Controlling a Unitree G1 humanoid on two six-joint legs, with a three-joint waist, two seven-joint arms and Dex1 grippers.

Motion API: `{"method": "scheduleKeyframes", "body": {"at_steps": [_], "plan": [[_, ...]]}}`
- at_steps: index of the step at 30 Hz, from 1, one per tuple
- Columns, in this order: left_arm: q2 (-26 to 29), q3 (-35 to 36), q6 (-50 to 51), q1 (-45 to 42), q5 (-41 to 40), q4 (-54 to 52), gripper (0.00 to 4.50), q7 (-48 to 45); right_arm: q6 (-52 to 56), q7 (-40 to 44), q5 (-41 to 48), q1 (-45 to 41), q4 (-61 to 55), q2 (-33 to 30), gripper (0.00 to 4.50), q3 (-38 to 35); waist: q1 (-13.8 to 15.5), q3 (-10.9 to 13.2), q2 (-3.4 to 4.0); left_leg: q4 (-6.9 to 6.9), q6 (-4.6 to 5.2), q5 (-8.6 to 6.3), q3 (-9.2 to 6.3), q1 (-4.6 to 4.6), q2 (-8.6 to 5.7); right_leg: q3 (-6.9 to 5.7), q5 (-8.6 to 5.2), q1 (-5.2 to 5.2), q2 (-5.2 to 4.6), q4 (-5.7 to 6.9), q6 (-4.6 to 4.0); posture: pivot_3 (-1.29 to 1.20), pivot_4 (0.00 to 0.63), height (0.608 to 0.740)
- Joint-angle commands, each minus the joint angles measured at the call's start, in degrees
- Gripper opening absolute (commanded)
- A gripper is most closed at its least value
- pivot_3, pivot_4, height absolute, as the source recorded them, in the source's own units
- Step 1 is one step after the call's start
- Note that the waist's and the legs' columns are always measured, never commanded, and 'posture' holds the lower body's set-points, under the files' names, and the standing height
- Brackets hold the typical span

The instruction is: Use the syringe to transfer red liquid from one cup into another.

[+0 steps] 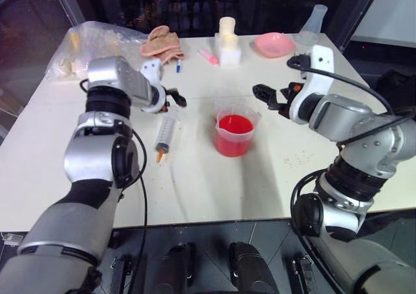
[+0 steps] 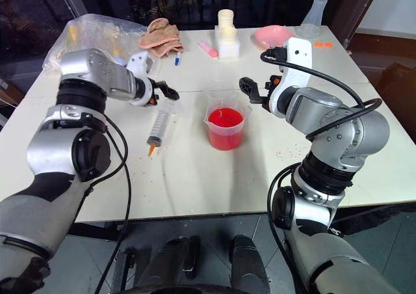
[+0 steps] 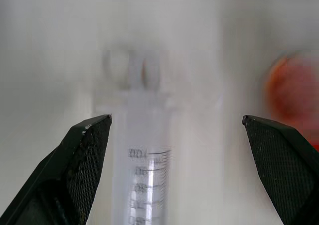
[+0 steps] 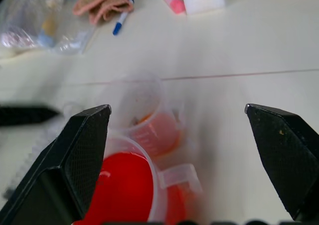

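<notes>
Both grippers, left gripper (image 3: pixel 177 130) and right gripper (image 4: pixel 177 120), gape wide above the white table (image 1: pixel 214 177); dark windows behind.

Clear plastic syringe (image 1: pixel 166 130), matt white table (image 1: pixel 273 177)

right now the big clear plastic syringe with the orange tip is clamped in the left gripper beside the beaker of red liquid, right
Not clamped: the clear plastic syringe with the orange tip lies loose on the table, beside the beaker of red liquid. The left wrist view shows the left gripper open above it.

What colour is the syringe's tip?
Orange; the syringe shows it best in the right eye view.
</notes>
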Motion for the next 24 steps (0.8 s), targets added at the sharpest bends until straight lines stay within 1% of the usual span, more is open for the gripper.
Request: {"method": "scheduleKeyframes", "body": {"at_steps": [1, 4, 6, 7, 9, 11, 13, 16, 19, 24], "plan": [[2.9, -4.6, -5.7, 3.5, 0.7, -14.8, 4.48, -3.3, 0.4, 2.2, 1.0, -0.6, -0.7, -1.6, 4.50, 1.3, -0.1, 0.0, 0.01, 0.00, 0.00, 0.00, 0.00, 0.01, 0.00, 0.00, 0.00, 0.00, 0.00, 0.00, 0.00, 0.00, 0.150, 0.740], [4.0, -2.1, -7.3, 7.1, -1.4, -22.1, 4.48, -3.3, 0.2, 3.7, 0.7, -0.3, 0.1, -2.3, 4.50, 2.3, -0.1, 0.0, 0.01, -0.03, -0.04, 0.02, 0.01, 0.02, 0.01, 0.05, 0.01, -0.01, 0.01, -0.01, -0.02, 0.00, 0.150, 0.740], [5.7, -2.4, -10.9, 11.1, -1.6, -28.4, 4.48, -5.2, -0.1, 5.0, 0.8, 0.3, 0.7, -3.3, 4.50, 3.5, -0.1, 0.0, 0.02, -0.03, -0.04, 0.02, 0.02, 0.02, 0.01, 0.03, 0.01, 0.00, 0.01, -0.04, -0.02, 0.00, 0.150, 0.740], [7.1, -3.3, -10.3, 13.3, -1.4, -31.2, 4.48, -5.8, -0.2, 6.1, 1.0, 0.8, 0.7, -4.6, 4.50, 4.7, -0.1, 0.0, 0.02, -0.03, -0.04, 0.03, 0.02, 0.02, 0.01, 0.04, 0.01, 0.00, 0.01, -0.04, -0.02, 0.00, 0.150, 0.740], [11.5, -6.1, -10.3, 20.2, -1.9, -39.4, 4.48, -10.2, -0.6, 10.0, 2.5, 2.3, -0.1, -9.6, 4.50, 8.4, -0.2, 0.0, 0.02, -0.05, -0.05, 0.03, 0.05, 0.03, 0.01, 0.05, 0.01, -0.01, 0.01, -0.04, -0.03, 0.00, 0.150, 0.740], [16.9, -7.7, -7.1, 27.8, -5.2, -48.0, 4.48, -16.3, -2.1, 16.0, 5.3, 4.5, -2.6, -17.5, 4.50, 12.4, -0.2, 0.0, 0.03, -0.07, -0.05, 0.03, 0.04, 0.03, 0.01, 0.04, 0.01, -0.02, 0.02, -0.07, -0.04, 0.00, 0.150, 0.740], [23.2, -9.9, -8.7, 34.3, -7.8, -54.3, 4.48, -24.3, -3.5, 21.8, 8.3, 6.1, -4.4, -24.0, 4.50, 14.2, -0.1, 0.0, 0.04, -0.10, -0.04, 0.02, 0.05, 0.00, 0.02, 0.05, 0.00, -0.02, 0.00, -0.15, -0.05, 0.00, 0.150, 0.740], [29.4, -10.9, -10.4, 38.7, -10.3, -56.5, 4.48, -31.7, -8.6, 28.6, 10.2, 8.2, -5.6, -31.1, 4.50, 16.6, 0.3, 0.0, 0.00, -0.05, -0.04, 0.03, 0.01, 0.01, 0.05, 0.01, -0.02, 0.09, 0.02, -0.26, -0.08, 0.00, 0.150, 0.740], [33.9, -10.6, -10.6, 40.6, -12.3, -56.6, 4.48, -36.6, -14.2, 33.7, 10.4, 10.2, -6.1, -36.4, 4.50, 18.6, 0.3, 0.0, -0.01, 0.04, -0.03, 0.02, -0.05, 0.10, 0.09, -0.10, 0.00, 0.37, 0.00, -0.46, -0.12, 0.00, 0.150, 0.740], [39.0, -9.6, -9.8, 42.9, -15.3, -57.6, 4.48, -41.3, -20.6, 38.9, 10.6, 12.6, -6.8, -41.0, 4.50, 19.9, 0.3, 0.0, -0.01, -0.01, -0.01, 0.02, -0.04, 0.10, 0.13, -0.13, 0.01, 0.40, 0.01, -0.65, -0.12, 0.00, 0.150, 0.740]]}}
